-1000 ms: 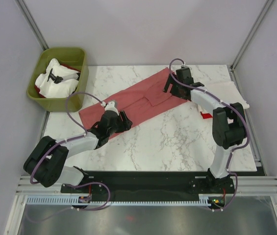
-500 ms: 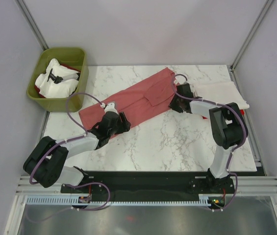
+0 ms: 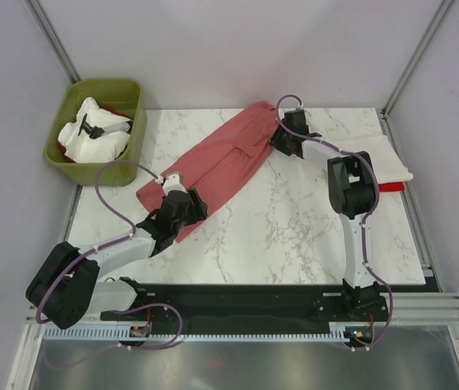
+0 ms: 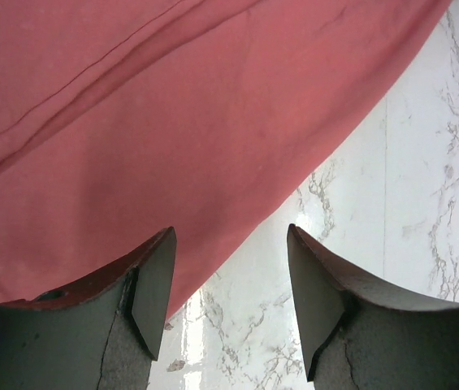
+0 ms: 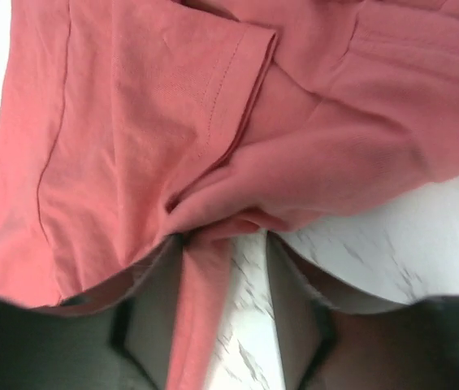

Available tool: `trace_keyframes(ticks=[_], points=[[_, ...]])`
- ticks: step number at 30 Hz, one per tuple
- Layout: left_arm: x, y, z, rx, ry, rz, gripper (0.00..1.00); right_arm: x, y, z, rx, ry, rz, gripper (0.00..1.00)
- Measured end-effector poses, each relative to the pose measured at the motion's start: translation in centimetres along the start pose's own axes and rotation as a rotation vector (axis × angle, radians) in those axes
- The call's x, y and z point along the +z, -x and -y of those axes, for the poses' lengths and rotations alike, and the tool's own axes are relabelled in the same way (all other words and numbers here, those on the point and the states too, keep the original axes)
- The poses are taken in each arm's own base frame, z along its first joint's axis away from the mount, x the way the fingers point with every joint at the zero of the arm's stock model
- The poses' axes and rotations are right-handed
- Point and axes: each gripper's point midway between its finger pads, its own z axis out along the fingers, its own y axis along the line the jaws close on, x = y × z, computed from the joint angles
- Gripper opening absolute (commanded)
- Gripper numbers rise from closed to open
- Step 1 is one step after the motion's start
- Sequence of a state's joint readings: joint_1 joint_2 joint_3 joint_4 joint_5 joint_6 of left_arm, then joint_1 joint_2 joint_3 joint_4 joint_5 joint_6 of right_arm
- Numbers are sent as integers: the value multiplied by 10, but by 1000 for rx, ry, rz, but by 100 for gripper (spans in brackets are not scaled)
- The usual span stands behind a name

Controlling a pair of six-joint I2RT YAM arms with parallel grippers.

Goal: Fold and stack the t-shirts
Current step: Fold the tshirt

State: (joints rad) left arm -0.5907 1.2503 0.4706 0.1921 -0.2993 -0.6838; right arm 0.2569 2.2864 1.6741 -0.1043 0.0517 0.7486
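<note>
Marble covers the table in front of you, white with grey veins, boxed in by pale lilac walls. A black rail runs along the near edge where both arms are bolted. Bare stone stretches from that rail up the middle and across the near right — that is your open room.

Your left gripper sits low at the near-left end of the salmon shirt. Its jaws are apart, the shirt's edge lies against one finger, and marble shows in the gap, so nothing is pinched. From there the shirt runs diagonally toward the far middle, its far end reaching the table's back edge.

Your right gripper is at that far end, half open around a bunched fold of the shirt beside a sleeve hem.

Just right of the right arm's elbow, a cream shirt lies flat along the right edge, with a sliver of red shirt showing under its near side. At the far-left corner stands a green bin holding white cloth — well apart from both grippers.
</note>
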Motion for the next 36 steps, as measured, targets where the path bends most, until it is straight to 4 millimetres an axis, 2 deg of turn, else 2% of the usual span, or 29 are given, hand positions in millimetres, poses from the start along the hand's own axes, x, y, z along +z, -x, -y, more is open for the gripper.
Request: trace_keyframes(ticks=[1,2,5,7,11,15,18,21,29,31,33,36], points=[[0,0,0,0,1,1,65,6,6,-6,-5,8,6,60],[0,0,-1,1,3,2,65,7,8,-8,-11,11,8,71],[0,0,-1,2,5,0,65,0,6,-10,-26,18,-8,80],[0,0,-1,2,5,0,65,-10,-2,-7,-41,14,-26,82],[-1,1,-1,0,2,4,65,-50,-36,7,-66,1,-93,80],[-10,4,5,-15,-52,26,65,-93,-88,15,-108,17,-168,80],[-21,8,8,-31,-101,56,65,-115,-121,3,-151,59,-205,77],[-30,12,7,-51,-124,91,64,-138,-165,-12,-189,113,-251,75],[-59,35,-9,-167,-136,259,62,-184,-256,-70,-190,231,-316,76],[-63,37,-15,-204,-123,290,63,-191,-273,-82,-177,252,-324,75],[-66,40,-22,-234,-102,315,63,-189,-285,-89,-161,253,-329,75],[-73,48,-28,-280,-89,360,63,-179,-289,-111,-116,272,-315,73]])
